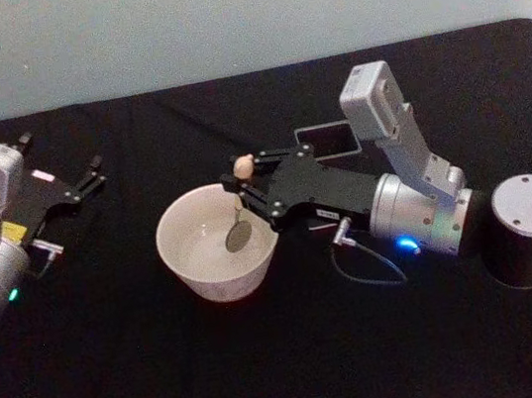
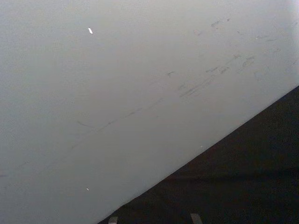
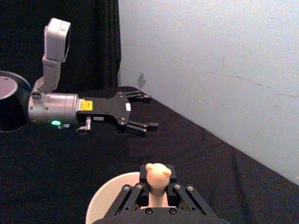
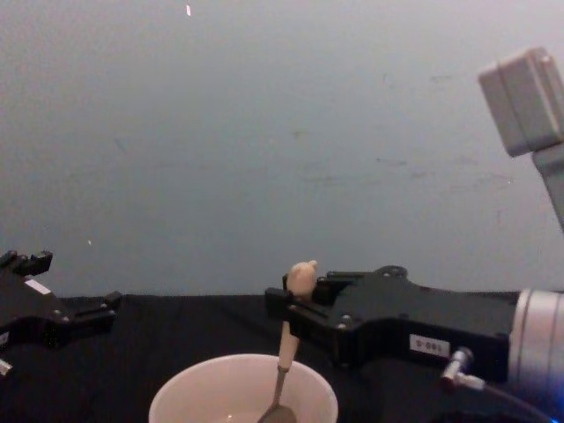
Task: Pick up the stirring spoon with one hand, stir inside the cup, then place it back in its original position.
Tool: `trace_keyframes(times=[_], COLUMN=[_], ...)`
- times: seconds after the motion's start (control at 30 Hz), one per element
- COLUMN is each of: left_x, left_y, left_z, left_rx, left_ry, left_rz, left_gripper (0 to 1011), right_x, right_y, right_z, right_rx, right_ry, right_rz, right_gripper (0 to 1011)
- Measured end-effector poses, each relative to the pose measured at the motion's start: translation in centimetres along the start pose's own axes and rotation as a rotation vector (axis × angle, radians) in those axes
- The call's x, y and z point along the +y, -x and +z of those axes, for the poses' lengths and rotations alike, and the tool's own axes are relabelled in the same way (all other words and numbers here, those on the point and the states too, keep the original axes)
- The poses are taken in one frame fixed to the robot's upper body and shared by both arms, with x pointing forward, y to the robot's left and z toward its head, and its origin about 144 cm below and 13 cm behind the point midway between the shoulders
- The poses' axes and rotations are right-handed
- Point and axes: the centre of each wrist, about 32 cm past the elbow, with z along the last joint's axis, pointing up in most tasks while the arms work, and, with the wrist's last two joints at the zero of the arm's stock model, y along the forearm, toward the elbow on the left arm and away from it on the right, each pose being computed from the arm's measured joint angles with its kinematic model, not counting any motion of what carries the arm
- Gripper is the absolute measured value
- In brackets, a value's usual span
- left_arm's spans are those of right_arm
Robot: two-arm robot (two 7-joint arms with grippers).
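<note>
Desk (image 1: pixel 273 378): black cloth surface, with a pale wall (image 1: pixel 219 16) behind it at 12 o'clock.

Cup (image 1: pixel 220 281): cream-white and round, set just to the 9 o'clock side of the desk's middle in the head view; also seen in the chest view (image 4: pixel 189 397) and the right wrist view (image 3: pixel 110 196).

Stirring spoon (image 1: pixel 239 233): held nearly upright over the cup, knob up and metal bowl down inside the rim. Whether the bowl touches the cup's floor cannot be told. The handle is seen in the chest view (image 4: pixel 285 348) and the knob in the right wrist view (image 3: pixel 157 175).

Right end effector (image 1: pixel 253 191): reached in from 3 o'clock and closed narrowly on the spoon's handle just under the knob (image 4: pixel 284 315) (image 3: pixel 156 195).

Holder (image 1: pixel 324 128): dark and square, standing at 2 o'clock of the cup, behind the right end effector and apart from the cup.

Left end effector (image 1: pixel 61 155): parked at 9 o'clock of the cup and well apart from it, its fingers spread wide with nothing gripped (image 3: pixel 148 112) (image 4: pixel 72 282).
</note>
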Motion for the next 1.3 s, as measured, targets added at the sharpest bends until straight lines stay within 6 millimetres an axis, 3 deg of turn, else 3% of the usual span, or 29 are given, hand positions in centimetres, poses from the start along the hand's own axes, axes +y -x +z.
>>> trace_keyframes(times=[0.67, 1.3], left_x=[0.0, 0.0], left_y=[0.0, 0.0], left_z=[0.0, 0.0], left_rx=[0.000, 0.000], left_ry=[0.000, 0.000], left_rz=[0.000, 0.000], left_gripper=[1001, 1001], right_x=[-1.4, 1.5], right_y=[1.2, 1.3], right_z=[0.5, 0.1], right_rx=[0.001, -0.031], right_ry=[-0.005, -0.003], right_rz=[0.075, 0.064], right_gripper=[198, 199])
